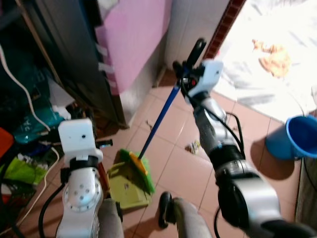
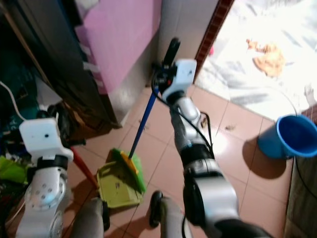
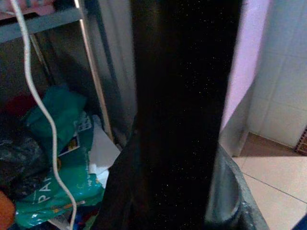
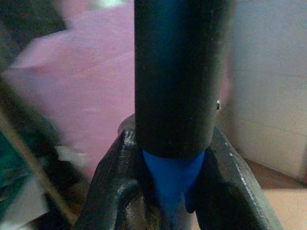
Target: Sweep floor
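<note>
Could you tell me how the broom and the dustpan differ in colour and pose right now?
The broom has a blue handle leaning up to the right gripper, which grips its black top; the dustpan is yellow-green and lies flat on the tiled floor. The broom is long and slim, the dustpan broad and low. The broom's green bristles meet the dustpan.

Open tiled floor (image 1: 185, 168) lies right of the dustpan (image 1: 126, 186). The blue bucket (image 1: 292, 139) blocks the far right; dark cabinet (image 1: 79, 54) and bagged clutter (image 1: 29, 124) close off the left.
</note>
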`<state>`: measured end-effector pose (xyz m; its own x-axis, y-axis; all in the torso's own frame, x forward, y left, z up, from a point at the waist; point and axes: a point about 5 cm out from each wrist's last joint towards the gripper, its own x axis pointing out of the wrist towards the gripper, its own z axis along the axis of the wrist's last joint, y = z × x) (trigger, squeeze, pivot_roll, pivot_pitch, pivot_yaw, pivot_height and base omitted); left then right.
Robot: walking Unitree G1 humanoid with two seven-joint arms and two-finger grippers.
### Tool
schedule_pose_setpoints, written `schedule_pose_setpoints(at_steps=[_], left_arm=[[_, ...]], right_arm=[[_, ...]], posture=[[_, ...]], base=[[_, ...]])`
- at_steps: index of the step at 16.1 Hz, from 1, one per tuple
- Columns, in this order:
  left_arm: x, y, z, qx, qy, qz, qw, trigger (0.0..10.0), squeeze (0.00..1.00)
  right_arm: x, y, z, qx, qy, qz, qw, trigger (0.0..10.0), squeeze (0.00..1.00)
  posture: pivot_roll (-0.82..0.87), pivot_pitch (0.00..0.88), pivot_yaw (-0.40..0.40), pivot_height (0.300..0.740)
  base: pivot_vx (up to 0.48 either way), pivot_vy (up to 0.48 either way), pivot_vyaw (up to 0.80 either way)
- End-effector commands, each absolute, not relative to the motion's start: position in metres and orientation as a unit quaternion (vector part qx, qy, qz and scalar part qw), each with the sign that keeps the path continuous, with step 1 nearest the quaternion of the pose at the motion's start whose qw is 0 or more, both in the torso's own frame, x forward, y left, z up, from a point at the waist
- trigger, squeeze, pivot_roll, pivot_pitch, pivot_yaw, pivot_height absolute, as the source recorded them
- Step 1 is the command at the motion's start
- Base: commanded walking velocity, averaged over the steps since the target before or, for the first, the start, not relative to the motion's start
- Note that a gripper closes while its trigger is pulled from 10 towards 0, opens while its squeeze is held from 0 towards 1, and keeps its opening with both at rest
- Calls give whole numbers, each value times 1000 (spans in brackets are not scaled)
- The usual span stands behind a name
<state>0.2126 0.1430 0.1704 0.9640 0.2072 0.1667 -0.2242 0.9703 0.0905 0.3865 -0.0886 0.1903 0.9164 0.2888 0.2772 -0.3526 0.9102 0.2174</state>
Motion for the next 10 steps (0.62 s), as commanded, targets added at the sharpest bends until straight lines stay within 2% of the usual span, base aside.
schedule_pose_setpoints(at_steps=[1, 6, 8, 10], left_arm=[[204, 146, 146, 70, 10, 112, 991, 10000, 0], [202, 143, 146, 70, 16, 108, 992, 10000, 0], [205, 144, 152, 67, 3, 107, 992, 10000, 0], [207, 145, 155, 68, -6, 109, 992, 10000, 0]], right_arm=[[387, -90, 181, 140, -102, 131, 976, 10000, 0], [392, -94, 175, 98, -81, 33, 991, 10000, 0], [390, -84, 181, 156, -106, 124, 974, 10000, 0], [389, -83, 185, 167, -123, 139, 968, 10000, 0]], posture=[[188, 374, -69, 740], [184, 372, -69, 740], [179, 362, -71, 740], [177, 360, -71, 740]], base=[[0, 0, 0], [0, 0, 0], [0, 0, 0], [0, 0, 0]])
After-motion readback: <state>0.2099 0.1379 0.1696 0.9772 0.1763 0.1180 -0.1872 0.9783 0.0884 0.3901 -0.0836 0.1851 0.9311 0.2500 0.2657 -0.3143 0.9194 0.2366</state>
